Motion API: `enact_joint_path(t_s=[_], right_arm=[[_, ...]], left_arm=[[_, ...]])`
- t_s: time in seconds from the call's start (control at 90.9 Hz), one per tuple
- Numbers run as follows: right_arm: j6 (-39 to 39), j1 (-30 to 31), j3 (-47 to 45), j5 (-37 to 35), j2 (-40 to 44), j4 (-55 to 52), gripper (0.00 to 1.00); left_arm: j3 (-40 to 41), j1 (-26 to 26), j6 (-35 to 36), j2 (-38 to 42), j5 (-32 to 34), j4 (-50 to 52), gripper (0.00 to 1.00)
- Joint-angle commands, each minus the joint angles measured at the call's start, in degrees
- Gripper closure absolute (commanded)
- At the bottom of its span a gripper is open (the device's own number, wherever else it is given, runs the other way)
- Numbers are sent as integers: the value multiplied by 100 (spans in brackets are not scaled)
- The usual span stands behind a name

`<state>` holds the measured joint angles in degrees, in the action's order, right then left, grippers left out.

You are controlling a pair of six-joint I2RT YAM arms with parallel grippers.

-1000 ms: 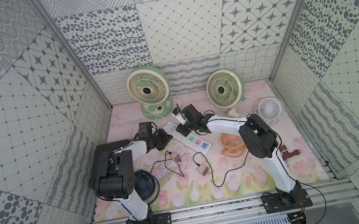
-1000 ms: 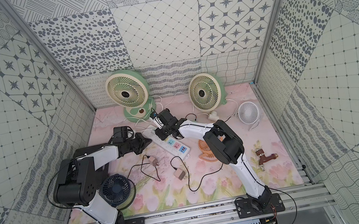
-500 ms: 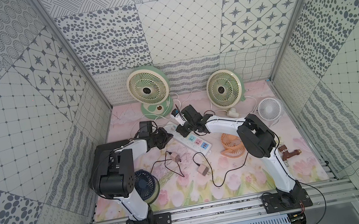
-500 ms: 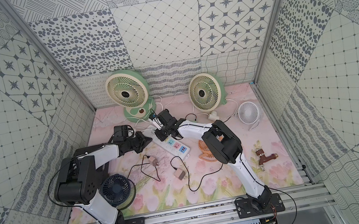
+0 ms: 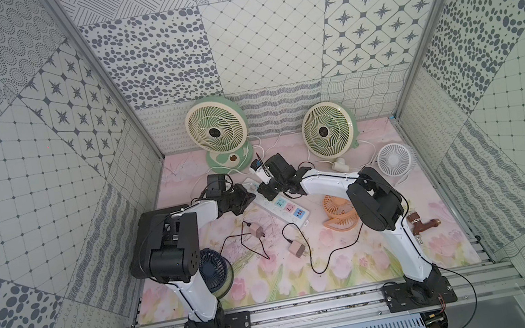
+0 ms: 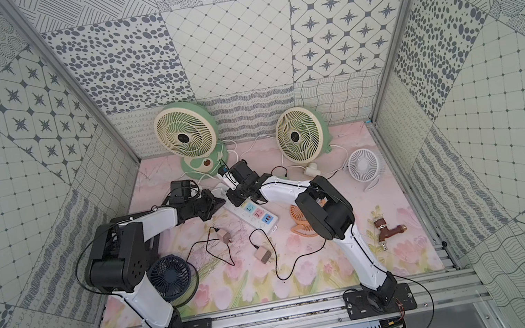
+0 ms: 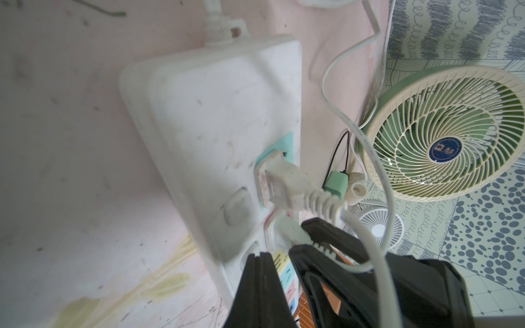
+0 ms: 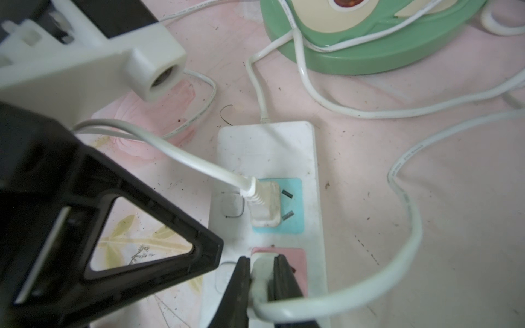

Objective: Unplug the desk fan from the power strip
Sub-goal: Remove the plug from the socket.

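Your power strip [image 5: 286,207] lies slantwise in the middle of the floral mat [image 5: 364,271]. Its corded end points far and left, toward the base of the left green fan [image 5: 217,131]. The right green fan [image 5: 328,129] stands against the far wall, well apart from the strip.

Your right gripper [image 8: 262,274] is over the strip's far half. Its fingers [image 8: 285,284] are drawn in narrow on a white plug [image 8: 260,265] seated in the pink socket [image 8: 298,255], and the plug body fills the gap between them. A second white plug [image 8: 265,206] sits in the blue socket [image 8: 295,227], the next one toward the corded end.

Your left gripper [image 7: 259,257] reaches in from the left with its fingers [image 7: 251,286] pressed flat together, nothing between them. Its tip is on the strip's left edge, beside the pink socket. In both top views the two grippers meet over the strip, almost touching.
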<state>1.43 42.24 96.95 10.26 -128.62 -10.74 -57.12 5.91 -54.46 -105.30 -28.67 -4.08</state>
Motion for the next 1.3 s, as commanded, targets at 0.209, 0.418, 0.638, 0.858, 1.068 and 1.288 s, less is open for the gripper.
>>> enact_joint_path(t_s=[0.209,0.418,0.638,0.858,1.068,1.288], right_arm=[[-67,-3,-152,-49,41,90,100],[-314,161,-230,-390,187,94,100],[-56,67,-301,-165,357,161,100],[-44,152,-414,-207,448,378,100],[-134,198,-448,-301,475,391,100],[278,18,-599,118,522,688,100]], left_arm=[[-261,103,7,-380,-16,-46,100],[-162,114,33,-396,62,-4,100],[-29,117,41,-358,107,15,100],[64,113,100,-260,192,93,100],[82,110,127,-237,234,147,100],[157,114,136,-220,254,137,100]])
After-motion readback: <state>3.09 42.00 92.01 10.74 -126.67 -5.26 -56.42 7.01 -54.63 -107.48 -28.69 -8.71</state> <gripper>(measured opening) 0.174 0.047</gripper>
